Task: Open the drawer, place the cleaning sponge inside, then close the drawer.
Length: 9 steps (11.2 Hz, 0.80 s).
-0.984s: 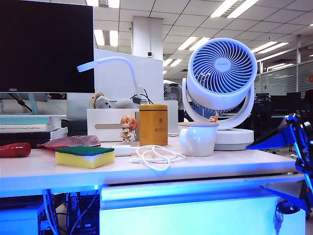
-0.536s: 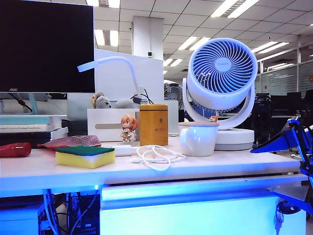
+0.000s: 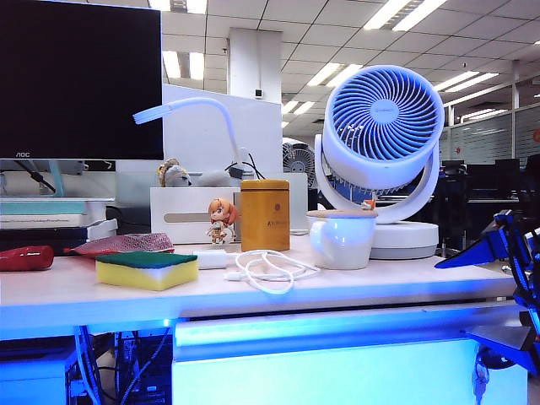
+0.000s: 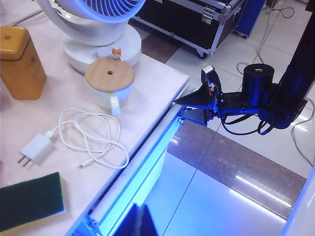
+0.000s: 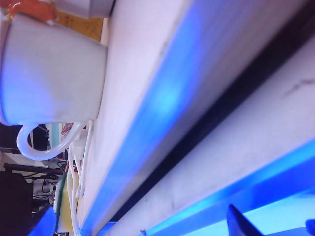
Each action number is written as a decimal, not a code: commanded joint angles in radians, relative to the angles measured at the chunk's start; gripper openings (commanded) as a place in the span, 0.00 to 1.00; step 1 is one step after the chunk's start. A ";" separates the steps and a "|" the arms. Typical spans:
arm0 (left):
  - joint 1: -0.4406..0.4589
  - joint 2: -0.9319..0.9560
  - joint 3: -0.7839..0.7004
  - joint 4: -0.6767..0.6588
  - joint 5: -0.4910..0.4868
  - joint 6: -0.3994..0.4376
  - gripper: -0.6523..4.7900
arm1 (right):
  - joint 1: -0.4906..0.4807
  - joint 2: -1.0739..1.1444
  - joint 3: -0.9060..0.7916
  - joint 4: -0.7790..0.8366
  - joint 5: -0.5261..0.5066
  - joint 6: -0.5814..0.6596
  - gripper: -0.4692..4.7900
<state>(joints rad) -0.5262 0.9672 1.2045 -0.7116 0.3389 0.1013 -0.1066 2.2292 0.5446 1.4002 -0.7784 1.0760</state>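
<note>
- At the counter's right end, the right pincer (image 4: 199, 101) hangs beside the corner, jaws spread wide and empty; the drawer (image 3: 337, 371) lies just leftward, its long front running along the counter (image 3: 380, 283) edge.
- Sponge (image 3: 146, 270) sits far left on top.
- Left pincer (image 4: 140, 221), clamped shut on nothing, hovers above it.
- Against a second ago, the right pincer sits slightly lower and rightward.

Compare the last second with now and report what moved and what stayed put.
The right tool shifted slightly toward the right edge of the exterior view, beside the desk's right end; its jaws are open and empty. It took hold of nothing. The left tool is shut. The sponge, cable, mug and closed drawer stayed as they were.
</note>
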 commanded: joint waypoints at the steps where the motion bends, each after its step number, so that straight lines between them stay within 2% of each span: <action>1: 0.000 -0.002 0.002 0.009 0.006 0.004 0.11 | 0.000 0.008 0.020 0.016 0.015 0.019 0.98; 4: 0.000 -0.002 0.002 0.009 0.006 0.004 0.11 | 0.000 0.010 0.065 0.016 0.013 0.043 0.98; 6: 0.000 -0.002 0.002 0.009 0.005 0.004 0.11 | -0.001 0.009 0.064 0.018 -0.038 0.016 0.98; 9: 0.000 -0.002 0.002 0.009 0.005 0.004 0.11 | -0.001 0.004 0.061 0.018 -0.062 -0.022 0.98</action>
<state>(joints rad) -0.5262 0.9672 1.2045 -0.7116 0.3389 0.1009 -0.1066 2.2410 0.6052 1.3994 -0.8310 1.0744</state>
